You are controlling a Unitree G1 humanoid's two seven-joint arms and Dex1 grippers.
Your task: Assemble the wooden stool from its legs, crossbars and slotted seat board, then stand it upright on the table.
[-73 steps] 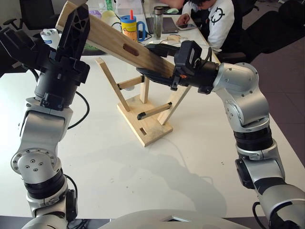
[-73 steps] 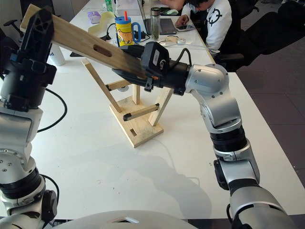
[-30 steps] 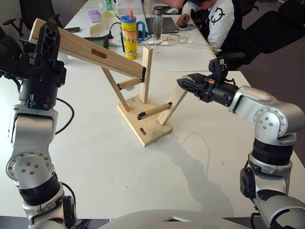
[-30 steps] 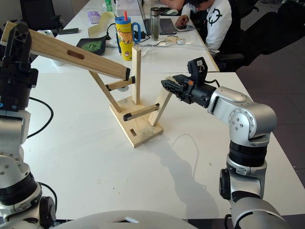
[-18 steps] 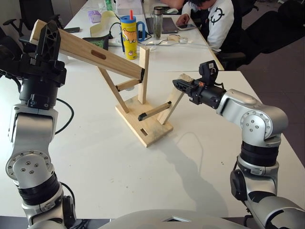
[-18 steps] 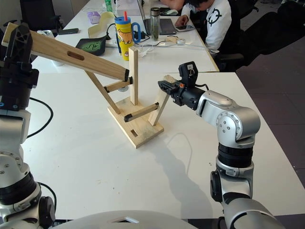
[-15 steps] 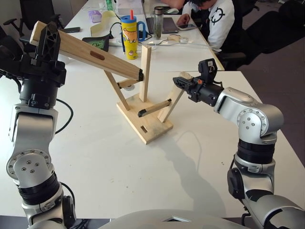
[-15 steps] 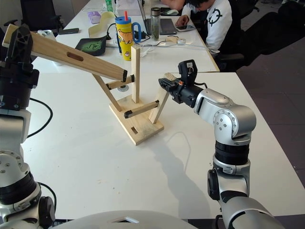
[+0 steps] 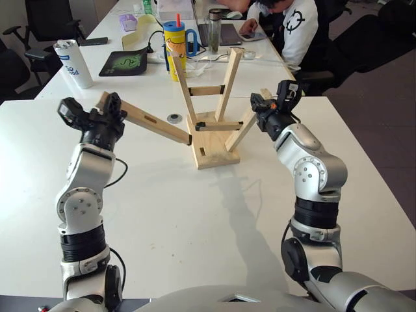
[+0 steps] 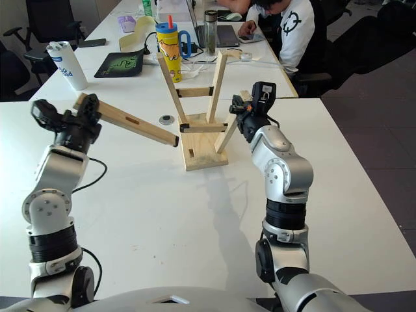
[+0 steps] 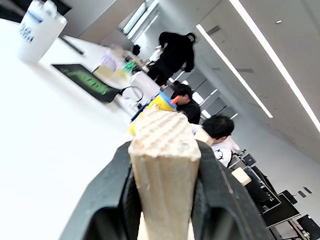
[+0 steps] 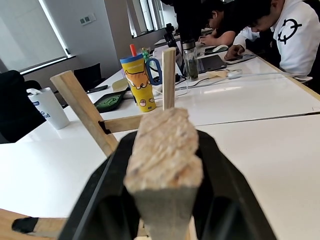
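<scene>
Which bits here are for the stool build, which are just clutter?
Job: slotted plank in left gripper; slanted leg in right gripper; base board; two standing legs; crossbars.
Clutter: yellow cup; white tumbler; green mat; bottle; small round disc.

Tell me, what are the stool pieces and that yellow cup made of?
Bar, leg and seat board: pale bare wood, it seems; grain shows, and the cut ends look rough and fibrous up close. No gloss, so probably unvarnished. Bar's black tip: perhaps plastic or rubber. Cup: likely glossy plastic, yellow body with blue lid and handle; coated metal is possible.
</scene>
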